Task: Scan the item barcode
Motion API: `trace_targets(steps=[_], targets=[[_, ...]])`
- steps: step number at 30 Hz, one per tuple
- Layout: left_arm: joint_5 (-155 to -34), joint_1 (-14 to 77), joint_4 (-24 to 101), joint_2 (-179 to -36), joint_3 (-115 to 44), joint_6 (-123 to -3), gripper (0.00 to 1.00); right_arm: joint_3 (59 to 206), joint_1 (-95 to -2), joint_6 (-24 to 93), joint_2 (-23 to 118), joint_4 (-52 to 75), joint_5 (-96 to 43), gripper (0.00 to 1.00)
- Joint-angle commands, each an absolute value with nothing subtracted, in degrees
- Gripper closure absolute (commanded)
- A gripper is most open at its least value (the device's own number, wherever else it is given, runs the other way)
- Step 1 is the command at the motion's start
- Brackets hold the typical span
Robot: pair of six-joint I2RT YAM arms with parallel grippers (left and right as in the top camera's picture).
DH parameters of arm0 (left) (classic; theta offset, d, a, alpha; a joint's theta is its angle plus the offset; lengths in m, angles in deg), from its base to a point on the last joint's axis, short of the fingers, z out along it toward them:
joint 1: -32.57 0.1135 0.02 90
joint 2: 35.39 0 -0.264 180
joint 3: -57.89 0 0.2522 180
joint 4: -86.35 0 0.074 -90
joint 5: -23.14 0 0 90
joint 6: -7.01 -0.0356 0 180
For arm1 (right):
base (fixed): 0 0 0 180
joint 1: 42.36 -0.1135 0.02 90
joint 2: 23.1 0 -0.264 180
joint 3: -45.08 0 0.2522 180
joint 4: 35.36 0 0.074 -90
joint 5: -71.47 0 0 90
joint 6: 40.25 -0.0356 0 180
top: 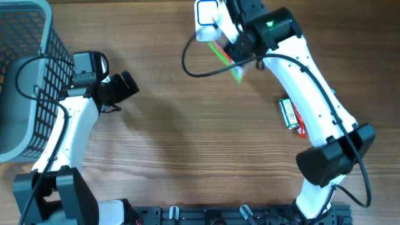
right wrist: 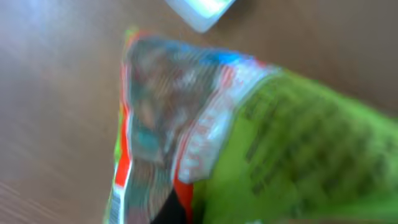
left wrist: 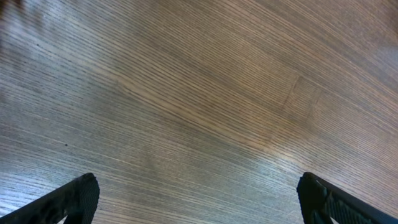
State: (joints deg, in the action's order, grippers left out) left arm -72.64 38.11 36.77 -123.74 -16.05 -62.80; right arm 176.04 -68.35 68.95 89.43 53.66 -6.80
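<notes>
Your right claw (top: 232, 49) is clenched on the green packet (top: 222, 55) and holds it off the table (top: 187, 137), at the far side and a little right of centre. The packet is blurred in the overhead view. It lies slantwise, with its far end just beside the white scanner (top: 206, 12) at the far edge of the table.

From your right wrist, the packet (right wrist: 261, 137) fills most of the frame. You see green film with dark print, too soft to read, and a crumpled red, white and silver end turned toward the scanner (right wrist: 199, 9). Only a corner of the scanner shows at the top of that view. You cannot make out a barcode on the packet.

Your left claw (top: 125, 84) is released, with its jaws spread wide, and it hangs over bare wood at the left of the table. In the left wrist view its two black fingertips (left wrist: 68, 202) sit at the bottom corners, and only wood grain lies between them.

A grey mesh basket (top: 53, 75) stands at the far left, just beside your left arm and partly cut off by the frame. You cannot tell what lies inside it from here.

A green and silver battery, with a bit of a small red packet beside it, lies on the table on the right, partly under your right arm.
</notes>
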Motion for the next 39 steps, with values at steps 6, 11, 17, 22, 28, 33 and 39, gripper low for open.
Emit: trace_targets(steps=[6,11,17,22,28,33,39], targets=[[-72.3,38.4,36.8,-122.9,-16.8,-63.7,0.00,158.9,-60.6,58.3,91.5,54.9,-8.5,0.92],[-72.3,38.4,36.8,-122.9,-16.8,-63.7,0.00,153.1,-56.1,58.1,91.5,49.4,-8.5,0.00],[-72.3,38.4,36.8,-122.9,-16.8,-63.7,0.00,153.0,-54.8,58.8,91.5,47.0,-8.5,0.00],[-72.3,38.4,36.8,-122.9,-16.8,-63.7,0.00,153.0,-54.8,58.8,91.5,37.0,-8.5,0.00],[-72.3,38.4,36.8,-122.9,-16.8,-63.7,0.00,153.0,-54.8,58.8,91.5,15.7,-8.5,0.00],[-72.3,38.4,36.8,-122.9,-16.8,-63.7,0.00,153.0,-54.7,58.8,91.7,11.8,-8.5,0.00],[-72.3,38.4,36.8,-122.9,-16.8,-63.7,0.00,153.0,-54.6,58.8,89.1,11.9,-8.5,0.00]])
